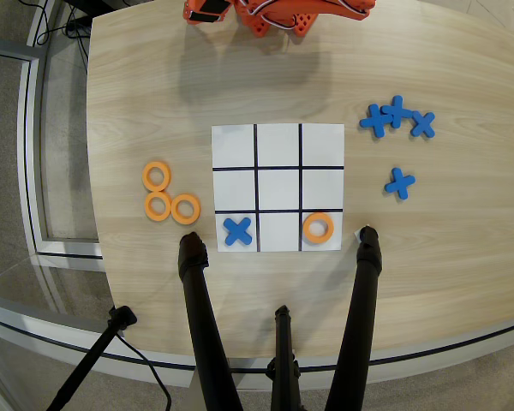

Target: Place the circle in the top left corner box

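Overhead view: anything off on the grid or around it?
Nothing stands out. One orange ring and one blue cross each sit inside a cell of the paper grid; spare rings and crosses lie flat beside it.

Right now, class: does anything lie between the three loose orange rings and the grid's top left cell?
Nothing visible does. The three rings lie on bare table left of the grid, and the top left cell is empty. The blue cross sits in the bottom left cell, off that path.
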